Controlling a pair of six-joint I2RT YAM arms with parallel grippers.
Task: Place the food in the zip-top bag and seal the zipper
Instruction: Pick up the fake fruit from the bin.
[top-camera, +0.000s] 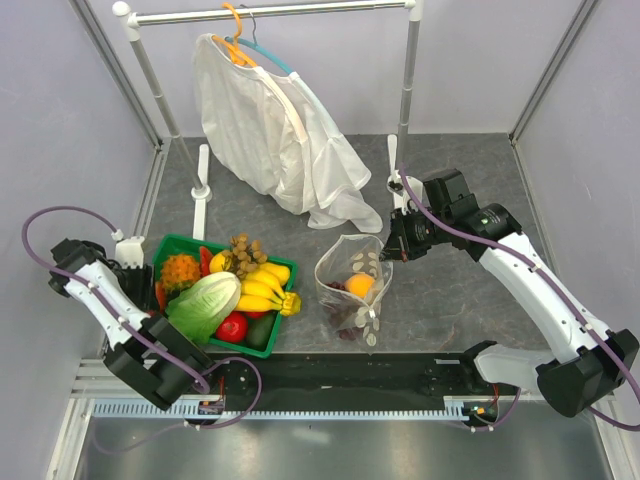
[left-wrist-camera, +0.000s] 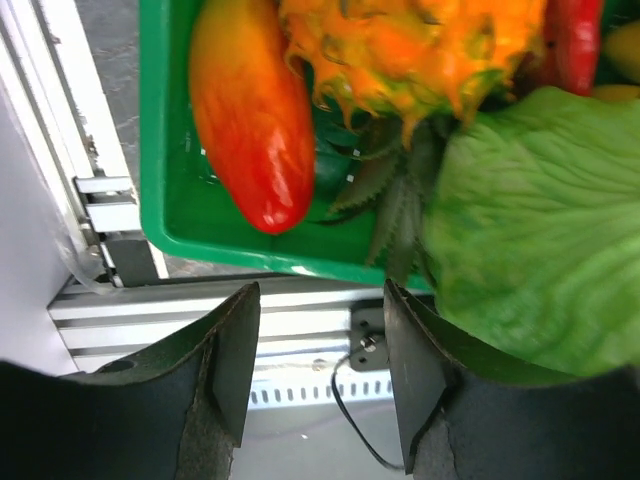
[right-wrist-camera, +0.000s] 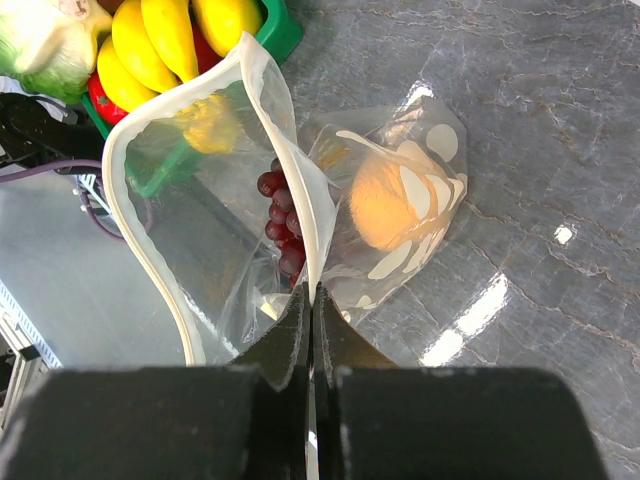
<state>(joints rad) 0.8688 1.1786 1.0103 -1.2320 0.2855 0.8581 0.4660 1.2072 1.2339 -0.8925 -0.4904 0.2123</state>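
The clear dotted zip-top bag (top-camera: 350, 272) stands on the table right of the green basket, its mouth open and lifted. An orange peach-like ball (top-camera: 359, 285) and a dark purple grape bunch (top-camera: 341, 312) lie inside it. The right wrist view shows the ball (right-wrist-camera: 385, 205) and the grapes (right-wrist-camera: 283, 220) through the plastic. My right gripper (right-wrist-camera: 312, 292) is shut on the bag's white zipper rim (right-wrist-camera: 292, 170); it also shows in the top view (top-camera: 392, 246). No slider tab shows. The tan-brown berry bunch (top-camera: 244, 250) lies in the basket. My left gripper (left-wrist-camera: 320, 350) is open and empty by the basket's near-left corner.
The green basket (top-camera: 172, 243) holds a lettuce head (top-camera: 205, 305), a banana bunch (top-camera: 265, 285), a spiky orange fruit (left-wrist-camera: 400, 50) and a red-orange mango (left-wrist-camera: 250, 120). A white garment (top-camera: 270, 130) hangs on a rack at the back. A metal rail (left-wrist-camera: 300, 320) runs along the near edge.
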